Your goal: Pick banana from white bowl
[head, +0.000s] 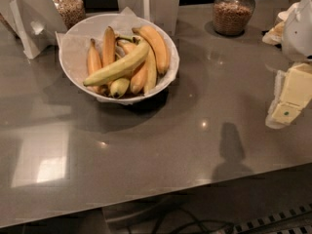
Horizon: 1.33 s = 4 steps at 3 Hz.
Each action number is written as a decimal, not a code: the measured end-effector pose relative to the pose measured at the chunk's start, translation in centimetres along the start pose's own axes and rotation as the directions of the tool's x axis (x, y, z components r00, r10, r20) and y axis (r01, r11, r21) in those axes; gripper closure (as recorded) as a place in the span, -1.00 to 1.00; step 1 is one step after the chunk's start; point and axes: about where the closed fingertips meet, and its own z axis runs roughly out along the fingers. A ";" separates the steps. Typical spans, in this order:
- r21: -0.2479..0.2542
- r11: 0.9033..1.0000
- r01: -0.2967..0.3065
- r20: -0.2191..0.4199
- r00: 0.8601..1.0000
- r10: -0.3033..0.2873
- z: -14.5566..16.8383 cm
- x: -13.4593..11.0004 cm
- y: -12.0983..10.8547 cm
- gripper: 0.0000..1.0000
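The banana (119, 66) is long, pale greenish-yellow and gently curved. It lies diagonally on top of several shorter orange-yellow bananas and one small stubby greenish one in the white bowl (66, 57). The paper-lined bowl stands on the grey countertop at the back left. My gripper (291, 95), white with pale yellow ends, hangs at the right edge of the view. It is above the counter, far to the right of the bowl, and holds nothing I can see.
Two glass jars of brown grains stand at the back, one behind the bowl (69, 6) and one at the back right (233, 12). White stands (28, 26) (158, 4) sit behind the bowl. The counter's front edge (161, 196) runs below, with cables on the floor.
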 end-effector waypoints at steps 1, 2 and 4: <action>0.000 1.000 0.000 0.000 1.000 0.000 0.0 0.0 0.0 -1.00; 0.035 0.999 0.026 0.037 0.999 -0.028 -0.3 -1.2 -0.5 -1.00; 0.166 0.950 0.264 0.277 0.912 -0.301 -1.4 -9.8 -3.5 -1.00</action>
